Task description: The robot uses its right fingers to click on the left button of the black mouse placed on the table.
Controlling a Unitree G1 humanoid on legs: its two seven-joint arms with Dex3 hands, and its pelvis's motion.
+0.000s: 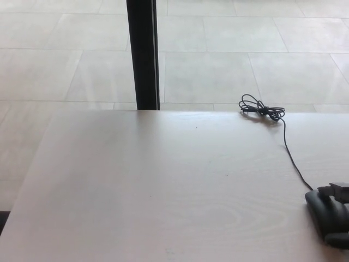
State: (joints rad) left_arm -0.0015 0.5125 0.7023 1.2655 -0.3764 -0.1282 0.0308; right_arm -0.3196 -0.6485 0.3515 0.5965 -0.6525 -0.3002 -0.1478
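Observation:
The black mouse (323, 212) lies on the pale wooden table (163, 191) at the right edge of the head view, partly cut off by the frame. Its thin black cable (292, 159) runs back to a coiled bundle (263, 109) near the table's far edge. Only small dark parts of my right hand (340, 191) show at the picture's right border, over the mouse's far end and at its near side. They appear to rest on or just above the mouse. My left hand does not show.
A black vertical post (143, 54) stands behind the table's far edge, left of centre. Beyond it lies a light tiled floor (229, 65). The table's left edge runs diagonally toward the lower left corner.

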